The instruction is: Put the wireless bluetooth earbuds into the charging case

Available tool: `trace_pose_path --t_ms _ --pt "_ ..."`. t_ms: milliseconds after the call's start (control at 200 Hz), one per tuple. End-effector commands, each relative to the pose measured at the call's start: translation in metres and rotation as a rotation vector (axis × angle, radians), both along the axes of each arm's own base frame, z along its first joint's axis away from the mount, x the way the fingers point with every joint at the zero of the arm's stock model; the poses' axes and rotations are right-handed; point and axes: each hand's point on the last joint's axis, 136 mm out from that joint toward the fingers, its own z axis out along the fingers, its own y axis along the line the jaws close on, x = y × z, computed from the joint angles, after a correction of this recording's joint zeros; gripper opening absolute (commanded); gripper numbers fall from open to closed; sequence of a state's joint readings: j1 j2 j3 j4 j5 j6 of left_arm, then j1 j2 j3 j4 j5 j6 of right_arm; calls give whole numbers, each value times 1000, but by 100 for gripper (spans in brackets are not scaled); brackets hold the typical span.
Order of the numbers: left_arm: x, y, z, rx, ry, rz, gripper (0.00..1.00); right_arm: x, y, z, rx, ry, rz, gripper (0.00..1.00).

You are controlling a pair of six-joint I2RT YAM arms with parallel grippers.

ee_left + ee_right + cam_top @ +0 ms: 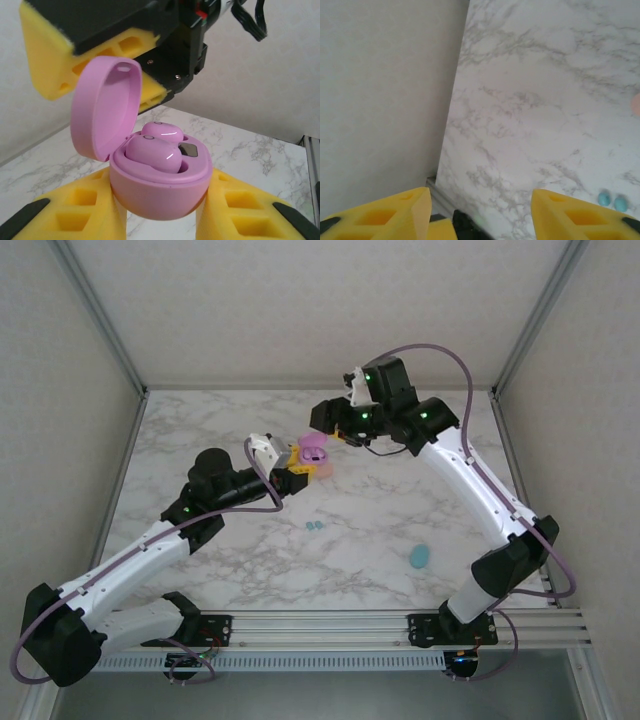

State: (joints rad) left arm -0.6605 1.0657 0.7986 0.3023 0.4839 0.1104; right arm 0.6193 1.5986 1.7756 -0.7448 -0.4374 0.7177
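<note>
White marble tabletop (360, 540) between pale walls (300, 300)

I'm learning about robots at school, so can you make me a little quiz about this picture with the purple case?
1. True or false: the purple case between the left arm's fingers has its lid shut.
2. How many teal earbuds lie loose on the table? A) one B) two C) four
3. Fill in: the right arm's fingers stand ___, with nothing between them.

Key: 1 false, the lid is up, with two purple earbuds seated inside; 2 B; 3 open.
</note>
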Motion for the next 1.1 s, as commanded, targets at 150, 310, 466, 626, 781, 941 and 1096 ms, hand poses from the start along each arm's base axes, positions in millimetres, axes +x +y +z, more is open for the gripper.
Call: trace_pose_path --t_ms 150,310,466,626,781,941,1096 --pt "-2 -2 30 -84 -30 -3 34 -40 -9 12 144 23 74 59" --pt "-4 -4 38 -107 -28 -25 34 -50 -16 24 278 27 83 66" --pt "-3 -7 47 -144 -25 -36 34 -60 -13 35 412 69 155 68" --pt "-2 -10 58 -184 -22 -55 34 -64 -6 34 472 135 193 67" --pt "-1 -11 61 -191 -26 -57 34 -65 -3 38 520 148 218 61" --pt "-1 -12 62 -189 -26 -62 34 -62 -2 35 518 157 209 52" --pt "-1 -13 60 -179 -26 -65 35 -59 0 31 528 168 206 42"
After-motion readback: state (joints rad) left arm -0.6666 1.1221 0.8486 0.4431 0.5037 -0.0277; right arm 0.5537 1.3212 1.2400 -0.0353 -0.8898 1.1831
